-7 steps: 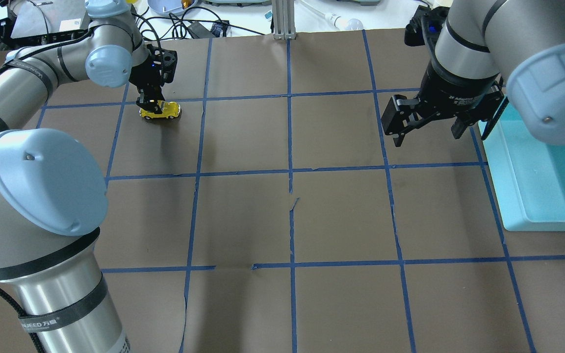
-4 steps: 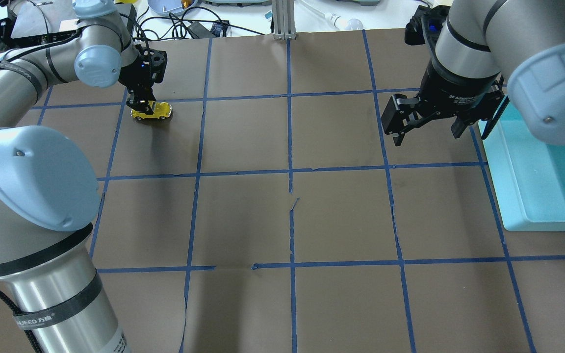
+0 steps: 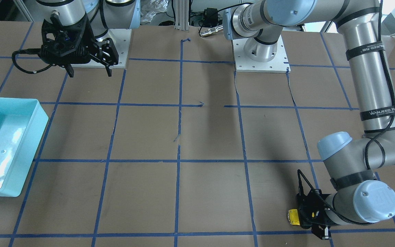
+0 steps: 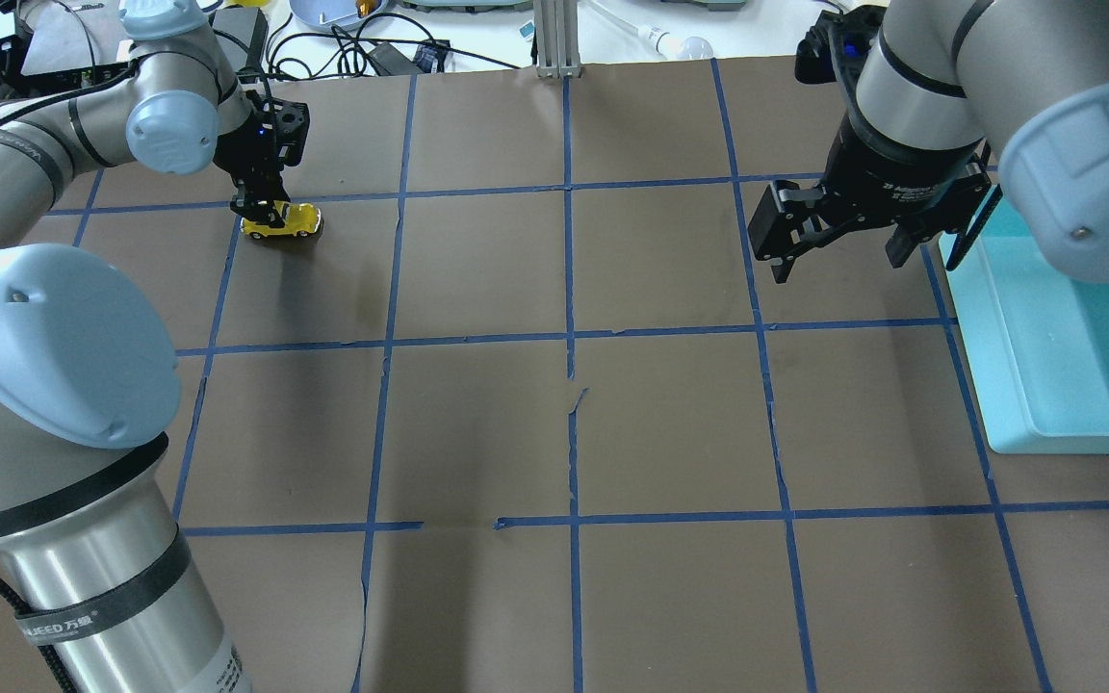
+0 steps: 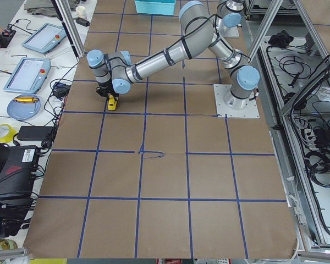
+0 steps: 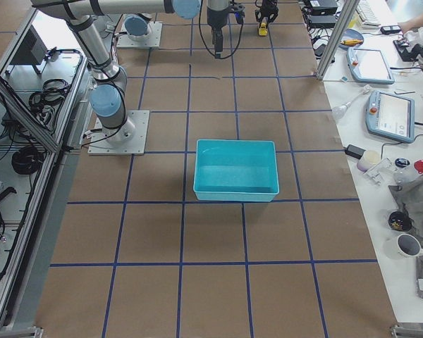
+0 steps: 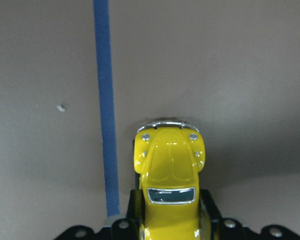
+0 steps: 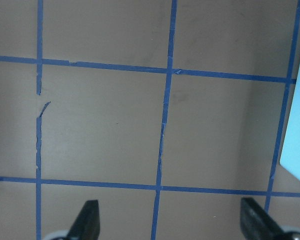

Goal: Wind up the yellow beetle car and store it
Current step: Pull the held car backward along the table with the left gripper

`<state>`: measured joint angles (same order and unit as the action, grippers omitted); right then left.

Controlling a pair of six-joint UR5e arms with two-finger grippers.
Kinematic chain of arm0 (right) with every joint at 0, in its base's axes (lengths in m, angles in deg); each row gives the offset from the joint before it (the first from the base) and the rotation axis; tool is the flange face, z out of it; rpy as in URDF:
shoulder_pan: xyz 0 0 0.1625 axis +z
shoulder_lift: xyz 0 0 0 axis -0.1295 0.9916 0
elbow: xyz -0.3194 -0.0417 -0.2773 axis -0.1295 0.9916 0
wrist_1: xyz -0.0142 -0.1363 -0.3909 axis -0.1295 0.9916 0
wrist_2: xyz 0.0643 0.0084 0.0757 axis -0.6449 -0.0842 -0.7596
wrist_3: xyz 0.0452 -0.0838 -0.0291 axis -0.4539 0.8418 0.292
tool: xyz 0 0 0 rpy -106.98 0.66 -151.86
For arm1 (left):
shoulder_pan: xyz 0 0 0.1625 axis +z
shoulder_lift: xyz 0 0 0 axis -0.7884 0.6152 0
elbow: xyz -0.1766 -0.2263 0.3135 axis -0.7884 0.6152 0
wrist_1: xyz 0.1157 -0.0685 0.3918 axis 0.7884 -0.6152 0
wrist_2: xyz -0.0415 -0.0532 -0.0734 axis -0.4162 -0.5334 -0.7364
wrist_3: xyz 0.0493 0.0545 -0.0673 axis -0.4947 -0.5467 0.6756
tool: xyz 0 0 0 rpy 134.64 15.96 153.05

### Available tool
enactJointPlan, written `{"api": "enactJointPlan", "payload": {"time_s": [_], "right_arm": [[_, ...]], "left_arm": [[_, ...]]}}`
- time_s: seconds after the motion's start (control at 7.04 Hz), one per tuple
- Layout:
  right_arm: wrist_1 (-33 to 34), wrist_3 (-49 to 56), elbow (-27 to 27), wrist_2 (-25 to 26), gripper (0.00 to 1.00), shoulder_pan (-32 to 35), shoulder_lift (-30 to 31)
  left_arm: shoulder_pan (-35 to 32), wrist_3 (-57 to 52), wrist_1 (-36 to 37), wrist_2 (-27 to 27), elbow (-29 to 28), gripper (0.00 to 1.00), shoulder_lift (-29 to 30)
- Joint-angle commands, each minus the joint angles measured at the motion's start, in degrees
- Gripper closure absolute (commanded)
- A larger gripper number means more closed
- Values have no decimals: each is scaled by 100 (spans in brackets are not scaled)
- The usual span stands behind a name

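Wide open brown table (image 4: 477, 433) stretches between the left gripper (image 4: 266, 207), clamped low on the yellow beetle car (image 4: 283, 223) at the far left, and the raised right gripper (image 4: 841, 268), with a turquoise bin (image 4: 1074, 438) standing on its outer side.

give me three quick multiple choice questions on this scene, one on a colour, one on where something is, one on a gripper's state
1. What colour is the tray?
A. red
B. light turquoise
C. black

2. Where is the yellow beetle car?
A. in the tray
B. at mid table, unheld
C. between the fingers of the left gripper

3. How is the right gripper?
A. open and empty
B. shut on the car
C. shut on a cable

Answers:
1 B: the overhead view shows a pale turquoise tray at its right edge.
2 C: the left wrist view shows the car's body wedged between the fingers.
3 A: its fingers stand wide apart with only the table's paper between them.
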<state>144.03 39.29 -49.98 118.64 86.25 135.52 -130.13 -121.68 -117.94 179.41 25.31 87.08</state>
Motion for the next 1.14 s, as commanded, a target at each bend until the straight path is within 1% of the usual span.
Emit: {"api": "enactJointPlan", "payload": {"time_s": [0.0,0.57,0.85,0.99], "right_arm": [[4,-4,13,-3,0,0,3],[13,-4,14,-3,0,0,3],[65,179,13,-116,0,-17,-6],[91,259,40,-413,0,-52,-14]], "left_arm": [[145,-171,-2,-11,11,100,-13],[285,-259,-11,7,19,100,-13],[400,-434,-2,7,28,100,-4],[418,-470,6,7,19,100,13]]}}
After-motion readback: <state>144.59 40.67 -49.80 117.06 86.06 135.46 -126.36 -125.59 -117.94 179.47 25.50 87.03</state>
